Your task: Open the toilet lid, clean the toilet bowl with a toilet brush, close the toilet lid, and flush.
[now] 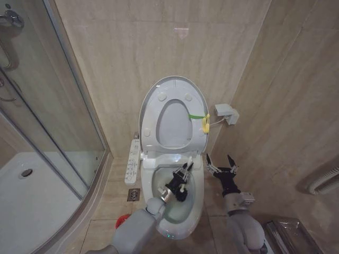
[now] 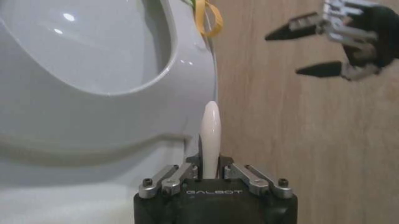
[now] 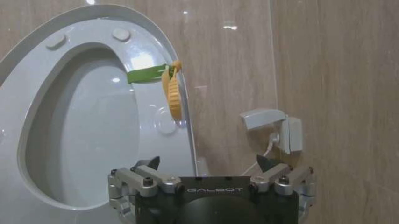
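Standing upright against the beige stone-look wall tiles, the toilet lid (image 1: pixel 174 114) is a glossy white plastic oval whose underside shows a recessed oval panel and small round bumpers near its top edge. A green strap (image 1: pixel 196 116) and a yellow band (image 1: pixel 205 124) hang at the lid's 3 o'clock edge. Below it the toilet bowl (image 1: pixel 193 209), smooth white ceramic, lies open. The left gripper (image 1: pixel 181 179) reaches over the bowl's middle with its jaws closed on the toilet brush (image 2: pixel 210 135), whose thin, glossy white handle tapers to a rounded tip past the fingers; the bristle end is hidden. The right gripper (image 1: pixel 222 161) hovers at 3 o'clock from the bowl, beside its rim and apart from it, black pointed fingers spread wide and holding nothing. Both wrist housings read "GALBOT". A white control panel (image 1: pixel 133 161) with small buttons, its markings too small to read, sits at the bowl's 9 o'clock.
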